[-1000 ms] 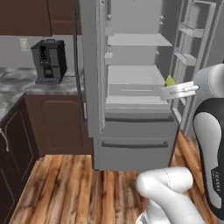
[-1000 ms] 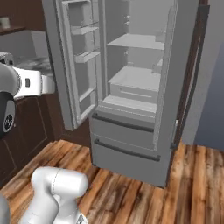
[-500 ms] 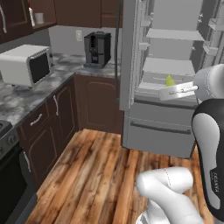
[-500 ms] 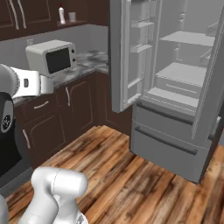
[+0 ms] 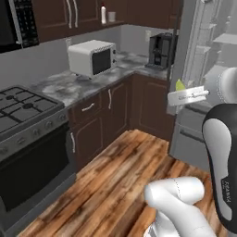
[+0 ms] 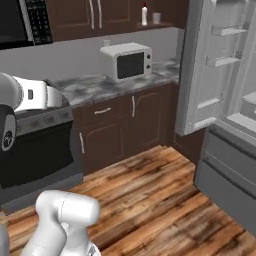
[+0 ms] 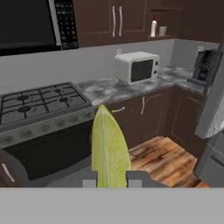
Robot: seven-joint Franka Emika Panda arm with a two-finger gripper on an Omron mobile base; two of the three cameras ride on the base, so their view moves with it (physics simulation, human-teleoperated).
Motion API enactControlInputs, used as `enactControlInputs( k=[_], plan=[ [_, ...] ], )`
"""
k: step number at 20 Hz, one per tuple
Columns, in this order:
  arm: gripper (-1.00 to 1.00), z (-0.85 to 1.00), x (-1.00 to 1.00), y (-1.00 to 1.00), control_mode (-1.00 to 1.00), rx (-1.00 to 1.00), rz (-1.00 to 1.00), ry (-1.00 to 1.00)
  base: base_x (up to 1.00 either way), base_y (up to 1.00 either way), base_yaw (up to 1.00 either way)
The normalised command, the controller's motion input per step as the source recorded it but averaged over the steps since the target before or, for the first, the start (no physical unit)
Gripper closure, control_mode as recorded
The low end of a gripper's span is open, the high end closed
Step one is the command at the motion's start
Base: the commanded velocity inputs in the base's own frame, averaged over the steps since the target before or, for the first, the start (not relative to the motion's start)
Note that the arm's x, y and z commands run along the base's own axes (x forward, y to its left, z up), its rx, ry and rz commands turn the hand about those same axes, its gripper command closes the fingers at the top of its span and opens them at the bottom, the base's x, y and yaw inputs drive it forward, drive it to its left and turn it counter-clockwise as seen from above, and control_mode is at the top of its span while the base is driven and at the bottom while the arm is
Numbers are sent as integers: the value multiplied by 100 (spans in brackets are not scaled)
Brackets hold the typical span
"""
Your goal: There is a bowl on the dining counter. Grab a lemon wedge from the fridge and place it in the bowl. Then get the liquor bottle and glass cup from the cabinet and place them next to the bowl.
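A yellow-green lemon wedge (image 7: 109, 146) stands upright between my two fingertips, and my gripper (image 7: 109, 180) is shut on it. From the left base view the gripper (image 5: 186, 96) hangs at chest height in front of the fridge (image 5: 206, 51), with the lemon wedge (image 5: 179, 85) poking up from it. The fridge (image 6: 220, 75) stands open at the right. A pale liquor bottle (image 7: 153, 27) and a small glass cup (image 7: 162, 30) sit on an open cabinet shelf above the counter, also seen as bottle (image 5: 103, 14) and cup (image 5: 111, 16). The bowl is out of view.
A white microwave (image 5: 91, 57) and a black coffee machine (image 5: 160, 50) stand on the grey marble counter (image 5: 69, 85). A gas stove (image 5: 25, 109) with its oven fills the left. Dark lower cabinets (image 6: 125, 125) line the wall, with open wooden floor (image 5: 115, 185) in front.
The whole picture has swung leftward because the base turned: the fridge slid to the right edge and the stove and microwave came into view. The lemon wedge stays in the gripper.
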Motion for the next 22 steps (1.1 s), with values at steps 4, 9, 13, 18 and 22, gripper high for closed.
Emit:
enactControlInputs(
  k=[4,9,13,18,22],
  plan=[
    [100,0,0,0,100,0,0,0,-41,-32,61],
    [100,0,0,0,100,0,0,0,-52,-29,59],
    [100,0,0,0,100,0,0,0,-57,-27,57],
    [100,0,0,0,100,0,0,0,-64,-18,55],
    [100,0,0,0,100,0,0,0,-67,-1,53]
  ],
)
